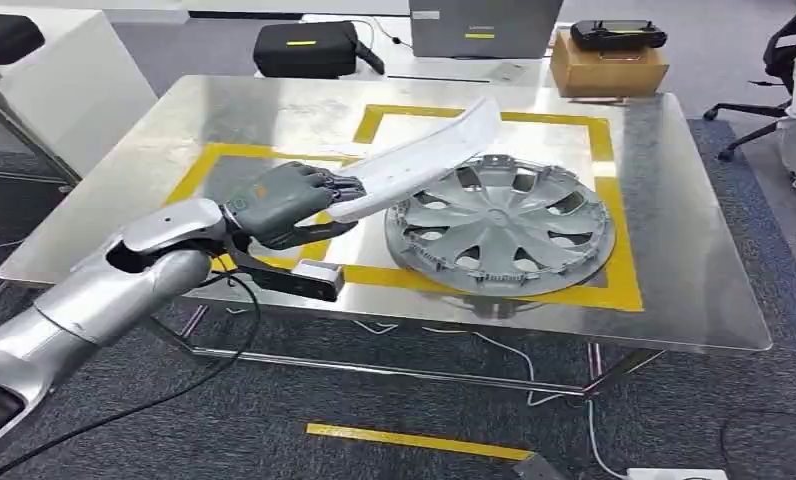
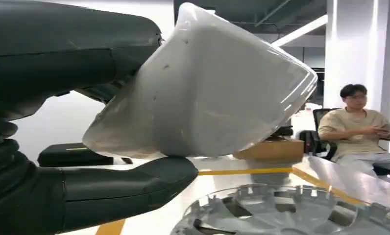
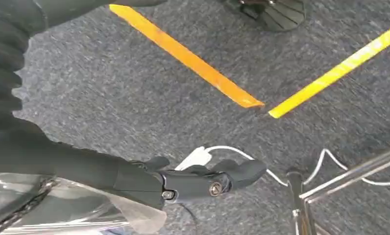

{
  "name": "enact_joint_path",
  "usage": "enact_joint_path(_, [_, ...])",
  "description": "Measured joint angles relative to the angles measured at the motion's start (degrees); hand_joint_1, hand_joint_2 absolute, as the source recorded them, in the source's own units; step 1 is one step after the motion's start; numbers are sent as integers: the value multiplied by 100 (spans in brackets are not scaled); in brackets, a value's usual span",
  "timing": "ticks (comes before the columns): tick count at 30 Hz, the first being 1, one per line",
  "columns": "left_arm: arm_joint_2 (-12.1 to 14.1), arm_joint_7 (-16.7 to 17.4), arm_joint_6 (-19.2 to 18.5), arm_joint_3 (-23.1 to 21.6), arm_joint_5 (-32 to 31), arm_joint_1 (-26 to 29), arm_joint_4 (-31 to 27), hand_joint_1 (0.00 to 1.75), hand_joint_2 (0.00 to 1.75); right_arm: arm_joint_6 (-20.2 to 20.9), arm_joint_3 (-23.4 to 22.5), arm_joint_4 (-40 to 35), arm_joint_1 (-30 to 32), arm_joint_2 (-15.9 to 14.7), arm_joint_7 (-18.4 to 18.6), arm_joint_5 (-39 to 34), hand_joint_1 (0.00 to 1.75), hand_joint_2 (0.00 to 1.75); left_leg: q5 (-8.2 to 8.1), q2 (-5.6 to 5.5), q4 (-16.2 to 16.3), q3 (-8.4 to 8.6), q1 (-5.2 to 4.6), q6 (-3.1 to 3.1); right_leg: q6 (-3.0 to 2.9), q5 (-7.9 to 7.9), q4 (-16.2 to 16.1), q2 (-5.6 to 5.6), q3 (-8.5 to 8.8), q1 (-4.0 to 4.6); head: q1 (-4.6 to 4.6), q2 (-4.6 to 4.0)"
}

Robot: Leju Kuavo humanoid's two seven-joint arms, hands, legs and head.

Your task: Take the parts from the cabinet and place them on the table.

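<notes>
Holding one white panel [image 1: 424,155], wrapped in clear film, in the left hand [image 1: 284,205], clamped at the near end between thumb beneath and fingers above. Carried tilted, far end raised and reaching over the hubcap [image 1: 499,225], probably so that the long piece passes above the part already down and not against it. Gripped at the end, not the middle, which leaves the free length to be lowered first. Positioned above the table [image 1: 694,300], apart from its surface, near the yellow tape border [image 1: 604,140] that appears to mark the drop zone. Hubcap lying flat inside that border, face down, judged as delivered. Right hand [image 3: 193,183] hanging low over the carpet beside a table leg, fingers stretched forward; whether holding the shiny film-covered shape beside it cannot be told. Count: one panel, one hubcap, one table, one cardboard box [image 1: 609,65] and one black case [image 1: 304,48] beyond the far edge, one seated person [image 2: 359,122], two yellow floor strips [image 3: 183,54].
</notes>
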Motion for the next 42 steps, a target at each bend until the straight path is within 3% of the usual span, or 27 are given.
enact_joint_path(2, [4,0,2,4,0,-7,4,175,175,2,2,0,-4,5,-2,0,0,175,125,-3,-78,37,8,57,96,28,-58,1,39,13,0,0])
enact_joint_path(3, [-6,0,4,9,2,-12,4,175,175,0,0,-2,-1,2,-2,-2,0,175,195,20,-158,75,39,49,98,-24,15,7,-35,-3,10,0])
enact_joint_path(4, [-22,0,4,7,2,-28,7,175,175,0,0,-2,-10,-2,-4,-2,0,175,223,15,-189,76,49,88,108,-197,221,-2,-144,12,26,0])
enact_joint_path(6, [-15,0,7,2,0,-17,28,175,175,0,0,-2,2,-2,-4,-2,0,175,232,16,-180,51,37,100,141,-651,1145,-13,-550,8,37,0])
enact_joint_path(7, [-15,2,9,-2,0,6,39,175,175,2,2,0,13,-2,-2,-2,0,175,229,15,-175,45,22,103,147,-786,1527,-16,-726,11,37,0])
enact_joint_path(8, [-15,2,11,-7,0,29,52,175,175,2,2,0,22,-2,-2,-2,0,175,226,12,-170,42,9,107,146,-791,1691,-16,-810,13,35,0])
enact_joint_path(9, [-15,2,13,-7,0,44,68,175,175,0,2,0,25,-2,-2,-2,0,175,216,8,-157,43,-2,119,135,-665,1568,-16,-748,24,35,0])
enact_joint_path(10, [-15,2,17,-7,0,43,83,175,175,0,0,0,22,-2,-2,-2,0,175,196,2,-140,44,-9,116,112,-436,1194,-16,-553,40,37,0])
enact_joint_path(12, [-15,2,35,2,-2,33,105,175,175,0,0,-2,11,-4,-2,-2,0,175,141,-1,-96,54,-16,97,45,-2,93,-16,-8,61,39,0])
enact_joint_path(13, [-13,7,48,4,-2,26,125,175,175,0,2,-2,0,-17,-2,-2,0,175,125,-1,-86,23,-40,78,2,-142,0,-19,114,82,35,0])
enact_joint_path(15, [-2,7,61,4,-15,29,151,175,175,2,2,0,9,-15,-7,-2,0,175,129,-6,-45,-20,-42,45,-35,-97,-63,-10,110,94,30,0])
enact_joint_path(16, [4,7,61,4,-15,44,166,175,175,2,2,0,18,-15,-4,-2,0,175,128,-9,-28,-20,-50,70,-14,-80,-69,-13,114,85,28,0])
enact_joint_path(22, [2,2,63,4,-15,30,234,175,175,0,0,0,4,-17,-7,-4,0,175,120,1,-81,4,-48,70,-43,-101,-73,14,112,91,24,0])
enact_joint_path(30, [20,-2,120,9,-11,39,291,175,175,0,0,0,-3,-17,-7,18,0,175,139,0,-100,5,-46,36,-66,-94,-70,9,113,92,26,0])
enact_joint_path(35, [74,-4,374,129,19,61,466,175,175,-2,2,0,-10,-17,-9,31,0,175,143,0,-100,4,-48,30,-64,-89,-72,4,119,87,28,0])
enact_joint_path(39, [197,-59,808,354,-15,123,833,175,175,-4,2,0,-5,-17,-15,44,0,175,143,1,-98,5,-51,30,-62,-87,-78,7,121,84,28,0])
enact_joint_path(42, [262,-87,885,463,-16,155,1003,175,175,-4,2,0,-6,-17,-17,48,0,175,143,-2,-97,3,-54,30,-62,-87,-79,-4,121,82,26,0])
